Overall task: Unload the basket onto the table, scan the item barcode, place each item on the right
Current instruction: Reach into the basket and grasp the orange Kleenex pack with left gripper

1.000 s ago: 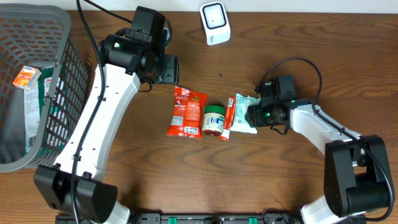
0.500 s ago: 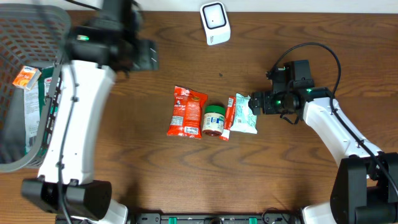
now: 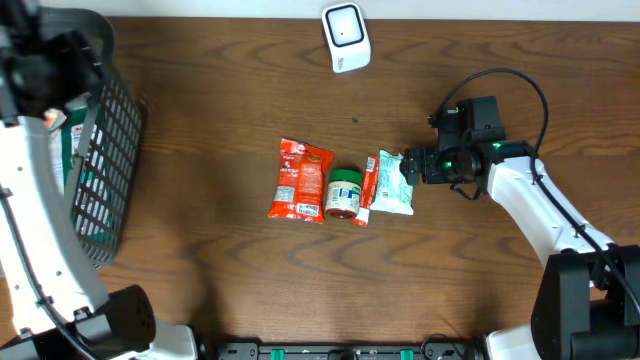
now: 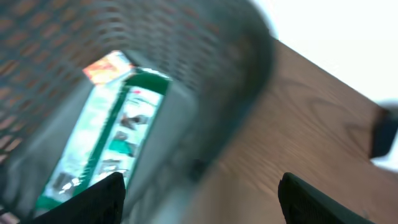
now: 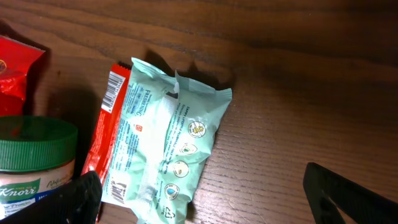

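1. Task item, as I judge it: the pale green packet. It lies flat near the middle of the counter, at the 3 o'clock end of a short row.
2. Right pincer: fingers spread apart and holding nothing. It sits just at the packet's 3 o'clock.
3. Left pincer: fingers apart and empty, over the basket at the counter's 9 to 10 o'clock. The wrist view is blurred. A green pack and a small orange box lie inside the basket.
4. Scanner: at the 12 o'clock edge, well apart from the row.
5. Risk: the packet is thin and flat on the wood. Fingertips may skid over the film or pinch only a corner, and the packet would then droop or drop on the way to 12 o'clock.
6. Risk: the red sachet touches the packet's 9 o'clock edge, so a grasp from that side could drag both.
7. Risk: the printed code sits near one packet end. If that face is turned away from the scanner, there will be no read.
8. Neighbours: the green-lidded jar and the red pouch lie further toward 9 o'clock. Nothing blocks the packet's 3 o'clock side.
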`<state>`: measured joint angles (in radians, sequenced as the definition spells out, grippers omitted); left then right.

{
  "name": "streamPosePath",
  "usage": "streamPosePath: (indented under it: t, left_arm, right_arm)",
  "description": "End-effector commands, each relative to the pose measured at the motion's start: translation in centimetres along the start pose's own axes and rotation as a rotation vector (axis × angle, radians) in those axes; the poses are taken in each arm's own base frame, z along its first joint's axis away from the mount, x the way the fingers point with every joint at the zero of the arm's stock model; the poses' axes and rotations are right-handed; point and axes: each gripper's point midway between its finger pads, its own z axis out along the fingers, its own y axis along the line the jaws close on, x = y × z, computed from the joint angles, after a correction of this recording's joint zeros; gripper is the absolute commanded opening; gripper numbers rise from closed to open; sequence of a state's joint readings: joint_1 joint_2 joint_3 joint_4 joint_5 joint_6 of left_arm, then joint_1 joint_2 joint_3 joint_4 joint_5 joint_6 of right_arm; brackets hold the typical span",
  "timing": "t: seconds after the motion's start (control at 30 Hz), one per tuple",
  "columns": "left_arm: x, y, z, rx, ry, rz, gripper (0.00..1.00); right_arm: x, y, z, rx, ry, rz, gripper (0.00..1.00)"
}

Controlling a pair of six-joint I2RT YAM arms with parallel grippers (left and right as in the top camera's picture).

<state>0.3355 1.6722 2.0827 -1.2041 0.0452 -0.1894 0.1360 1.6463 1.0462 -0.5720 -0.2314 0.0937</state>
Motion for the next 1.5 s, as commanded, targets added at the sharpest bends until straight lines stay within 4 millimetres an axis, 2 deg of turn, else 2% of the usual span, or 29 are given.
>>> streamPosePath:
  t: [0.0, 0.1, 0.17, 0.33, 0.5, 0.63, 0.8, 1.07, 1.17, 1.3, 1.47]
  left_arm:
    - [-0.8, 3.7, 1.0, -0.069, -0.003, -0.113, 0.79]
    - [-1.8, 6.3, 2.1, -0.108, -0.018, -0.173, 0.79]
    - [-2.0, 7.4, 3.1, -0.123, -0.013, -0.19, 0.79]
    - [-1.8, 8.9, 6.5, -0.151, 0.04, -0.195, 0.79]
    - [-1.7, 9.8, 10.4, -0.166, 0.081, -0.124, 0.79]
    - [-1.8, 11.6, 12.7, -0.255, 0.087, -0.09, 0.79]
    - [-0.9, 12.7, 16.7, -0.28, 0.148, 0.036, 0.79]
    - [2.0, 14.9, 24.2, -0.26, 0.281, 0.264, 0.75]
    - [2.3, 15.7, 25.8, -0.255, 0.281, 0.254, 0.75]
    - [2.1, 14.6, 27.4, -0.112, 0.249, 0.312, 0.75]
    - [1.6, 15.4, 28.0, -0.119, 0.229, 0.332, 0.75]
  right_arm:
    - [-0.4, -0.2, -0.3, 0.007, -0.013, -0.002, 0.99]
    - [-0.4, -0.2, -0.3, 0.007, -0.013, -0.002, 0.99]
    - [-0.4, -0.2, -0.3, 0.007, -0.013, -0.002, 0.99]
    - [-0.4, -0.2, -0.3, 0.007, -0.013, -0.003, 0.99]
    - [-0.4, -0.2, -0.3, 0.006, -0.013, -0.003, 0.99]
    - [-0.4, -0.2, -0.3, 0.006, -0.013, -0.003, 0.99]
    - [-0.4, -0.2, -0.3, 0.006, -0.013, -0.003, 0.99]
    - [-0.4, -0.2, -0.3, 0.006, -0.013, -0.003, 0.99]
    - [-0.4, -0.2, -0.3, 0.006, -0.013, -0.003, 0.99]
    - [-0.4, -0.2, -0.3, 0.006, -0.013, -0.003, 0.99]
    - [-0.4, -0.2, -0.3, 0.006, -0.013, -0.003, 0.99]
